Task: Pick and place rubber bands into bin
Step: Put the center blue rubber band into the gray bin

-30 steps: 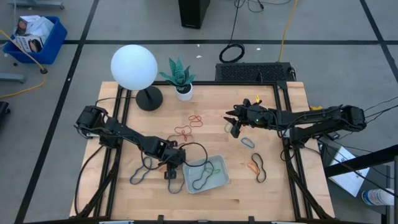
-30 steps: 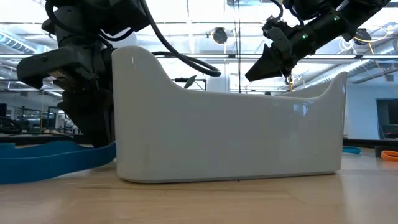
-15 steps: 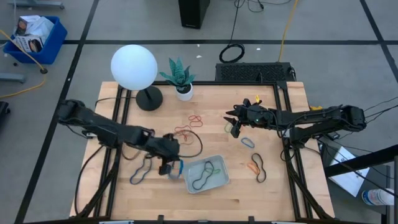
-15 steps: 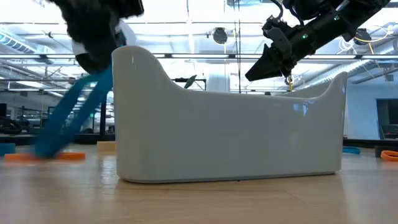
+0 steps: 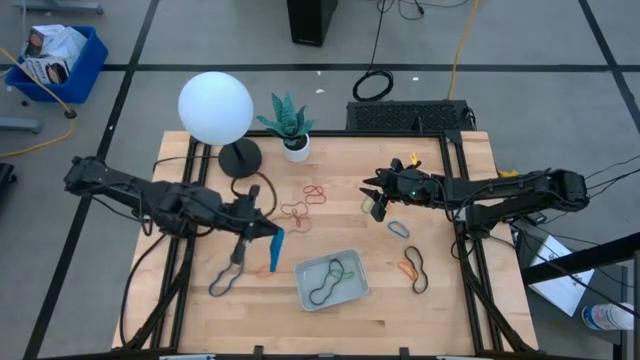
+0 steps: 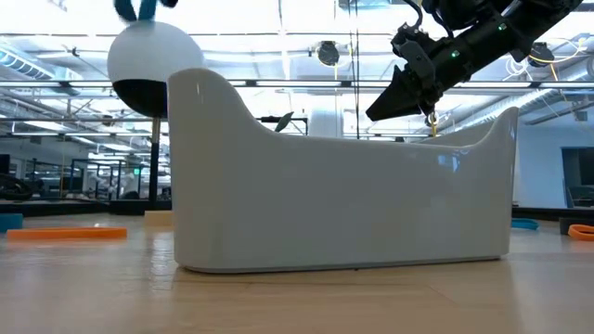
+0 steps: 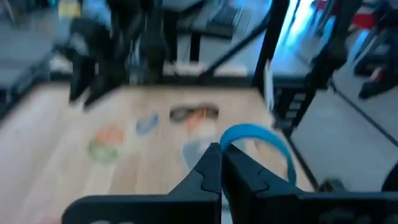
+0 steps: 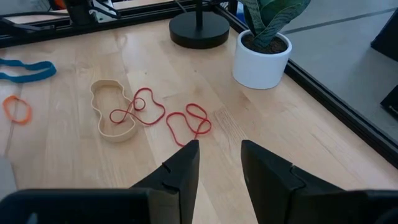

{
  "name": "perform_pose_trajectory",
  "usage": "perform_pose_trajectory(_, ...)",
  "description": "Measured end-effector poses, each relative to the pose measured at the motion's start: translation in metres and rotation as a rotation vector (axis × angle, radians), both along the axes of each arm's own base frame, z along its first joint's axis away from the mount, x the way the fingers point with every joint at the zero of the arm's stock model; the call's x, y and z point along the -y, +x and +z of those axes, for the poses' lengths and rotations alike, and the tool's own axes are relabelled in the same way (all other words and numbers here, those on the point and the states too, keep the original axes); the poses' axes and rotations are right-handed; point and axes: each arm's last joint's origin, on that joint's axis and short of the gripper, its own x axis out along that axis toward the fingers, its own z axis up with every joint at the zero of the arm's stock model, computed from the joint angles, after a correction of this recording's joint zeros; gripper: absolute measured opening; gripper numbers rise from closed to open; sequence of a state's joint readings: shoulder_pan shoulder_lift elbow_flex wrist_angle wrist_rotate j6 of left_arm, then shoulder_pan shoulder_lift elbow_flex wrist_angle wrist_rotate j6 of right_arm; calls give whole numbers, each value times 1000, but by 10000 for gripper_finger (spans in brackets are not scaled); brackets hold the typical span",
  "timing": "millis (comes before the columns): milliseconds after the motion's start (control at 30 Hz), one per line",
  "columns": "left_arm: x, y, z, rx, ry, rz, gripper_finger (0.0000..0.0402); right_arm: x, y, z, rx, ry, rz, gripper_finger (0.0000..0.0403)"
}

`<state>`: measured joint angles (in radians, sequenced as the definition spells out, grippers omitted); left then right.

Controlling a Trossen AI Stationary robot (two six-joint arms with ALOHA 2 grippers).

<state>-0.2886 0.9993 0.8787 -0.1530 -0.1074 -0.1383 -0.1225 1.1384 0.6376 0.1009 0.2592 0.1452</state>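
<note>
My left gripper is shut on a blue rubber band, raised above the table to the left of the pale bin. The band's loop shows past the fingertips in the left wrist view and at the top of the low view. The bin holds a black band and a green band. My right gripper is open and empty, above the table right of centre. Red bands and a tan band lie flat ahead of it. My left gripper pinches the blue band between its two shut fingers at one spot of the loop. The fingers come from the table's left. The rest of the loop arches out past the fingertips and hangs slack, clear of the table.
An orange band and a blue band lie left of the bin. Black, orange and bluish bands lie to its right. A globe lamp and a potted plant stand at the far edge.
My left gripper has risen from the table beside the bin's left end and gone toward the far edge, staying shut on the blue band. The band lay flat on the table, then one end rose. Now it hangs clear of the table.
</note>
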Motion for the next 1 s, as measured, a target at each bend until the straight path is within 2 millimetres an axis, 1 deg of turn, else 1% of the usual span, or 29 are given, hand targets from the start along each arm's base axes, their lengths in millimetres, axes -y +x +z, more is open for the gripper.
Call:
perform_pose_trajectory(133,2,5,6,84,31,-22,6,0,0,0,3,0,0,114)
perform_pose_trajectory(233,3,12,3,89,46,-24,6,0,0,1,9,-1,0,114)
perform_pose_trajectory(333,7,25,-3,96,55,-30,11,0,0,1,12,-1,0,114)
perform_pose_trajectory(500,16,53,-16,157,62,-136,6,0,2,4,51,-6,0,114)
perform_pose_trajectory(633,19,73,-32,158,52,-166,14,0,3,6,69,-8,0,114)
perform_pose_trajectory(767,19,91,-55,91,29,-162,5,0,3,6,76,10,-8,114)
perform_pose_trajectory(900,23,105,-77,39,-3,-153,14,0,3,6,87,38,-21,114)
perform_pose_trajectory(1000,28,112,-95,-26,-21,-155,9,0,3,6,87,40,-21,114)
